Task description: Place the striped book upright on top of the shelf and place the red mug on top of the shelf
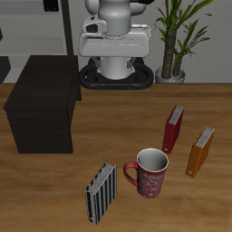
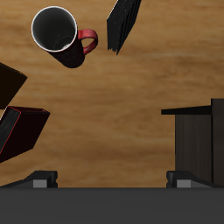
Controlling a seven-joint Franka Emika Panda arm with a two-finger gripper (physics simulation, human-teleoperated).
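We are viewing the scene at a stage where, as far as we can judge, neither placement is done. The striped book (image 1: 101,192) is standing upright on the wooden table (image 1: 100,127) near its front edge, just beside the red mug (image 1: 149,172), which is also resting on the tabletop with its opening upward and its handle turned toward the book. The shelf (image 1: 43,101) is sitting well apart from both, farther back, and we are seeing nothing on its flat top. A red book (image 1: 173,129) and an orange book (image 1: 200,150) are standing beyond the mug, away from the shelf.

In the wrist view we are looking down on the same mug (image 2: 61,35), the striped book (image 2: 124,22) and a corner of the shelf (image 2: 199,140). Of the gripper (image 2: 112,180) we are making out the two fingertips, set wide apart with nothing between them; the tips are in view at the bottom of the picture, so we are reading it as spread and empty. Both objects therefore remain to be grasped, carried and set down.
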